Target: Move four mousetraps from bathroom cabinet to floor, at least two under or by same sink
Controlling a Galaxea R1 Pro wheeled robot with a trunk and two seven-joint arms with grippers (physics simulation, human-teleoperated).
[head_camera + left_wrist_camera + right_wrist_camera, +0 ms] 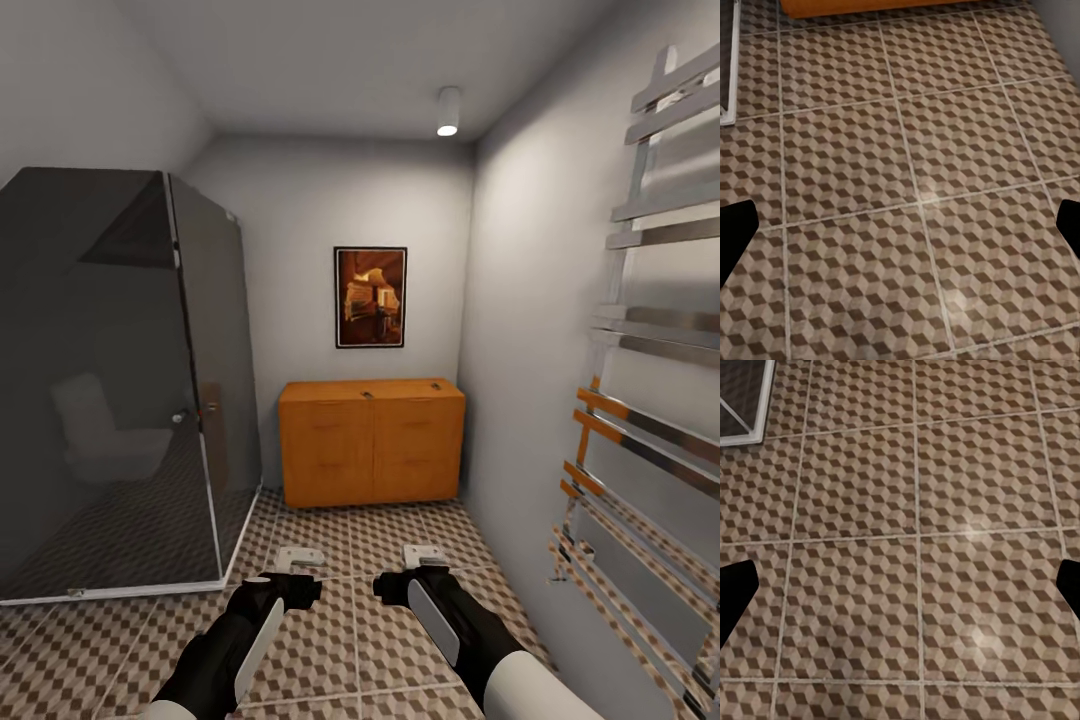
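The orange-brown cabinet [371, 443] stands shut against the far wall; a strip of its base shows in the left wrist view [870, 6]. Two tiny dark specks sit on its top, too small to identify, so the mousetraps cannot be made out. The cube-patterned bathroom floor [350, 625] stretches from me to the cabinet. My left gripper [300, 557] and right gripper [424, 553] hover side by side high over the tiles, both open and empty. Each wrist view looks down on bare floor [907, 150] [915, 510], with the dark fingertips [731, 232] [731, 592] far apart at the picture's edges. The sink is out of view.
A dark glass shower enclosure [110, 380] fills the left side; its pale base rail [731, 75] [742, 405] borders the tiles. A chrome towel radiator [640, 400] hangs on the right wall. A framed picture [370, 297] hangs above the cabinet.
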